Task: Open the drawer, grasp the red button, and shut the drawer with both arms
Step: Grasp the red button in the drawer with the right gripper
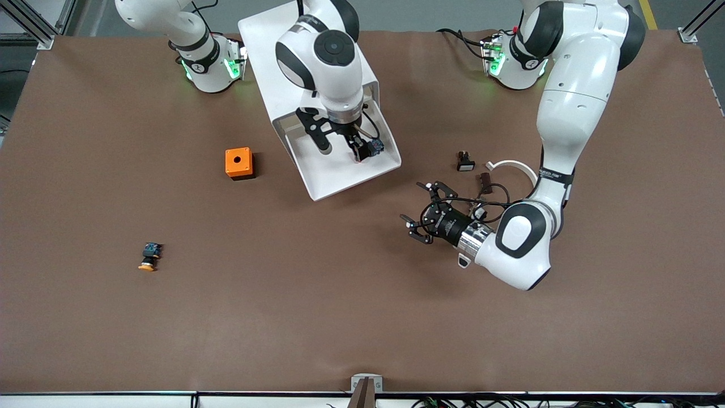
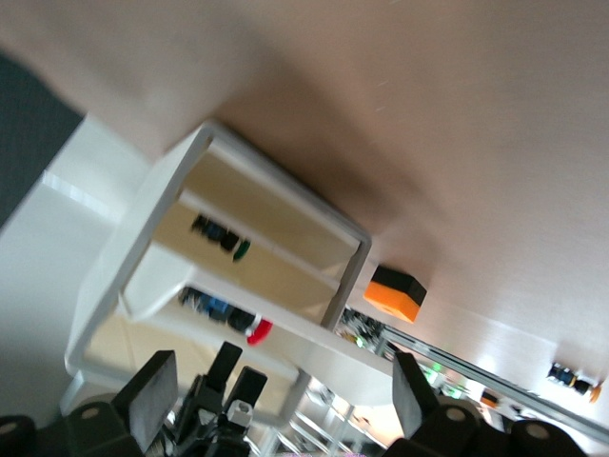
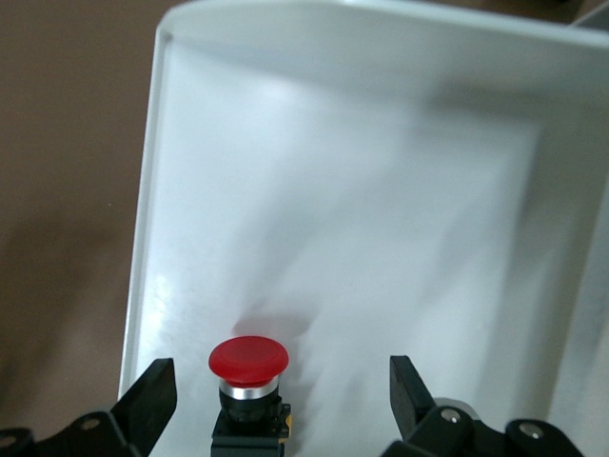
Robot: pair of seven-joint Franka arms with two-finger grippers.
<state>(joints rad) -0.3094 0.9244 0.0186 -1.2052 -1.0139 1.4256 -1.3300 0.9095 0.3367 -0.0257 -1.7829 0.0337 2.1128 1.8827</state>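
Brown table (image 1: 362, 317) w/ aluminium frame posts (image 1: 34, 25) at corners, grey floor (image 1: 430, 14) past its edge.

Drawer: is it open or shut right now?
Open. The drawer is pulled out of the cabinet, its tray exposed, with the red button lying inside between the right gripper's spread fingers.

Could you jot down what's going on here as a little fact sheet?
drawer: pulled open from the white cabinet
red button: lying in the drawer, not gripped
right tool: open, down in the drawer, fingers either side of the red button
left tool: open, over bare table beside the drawer
orange box: on the table, toward the right arm's end
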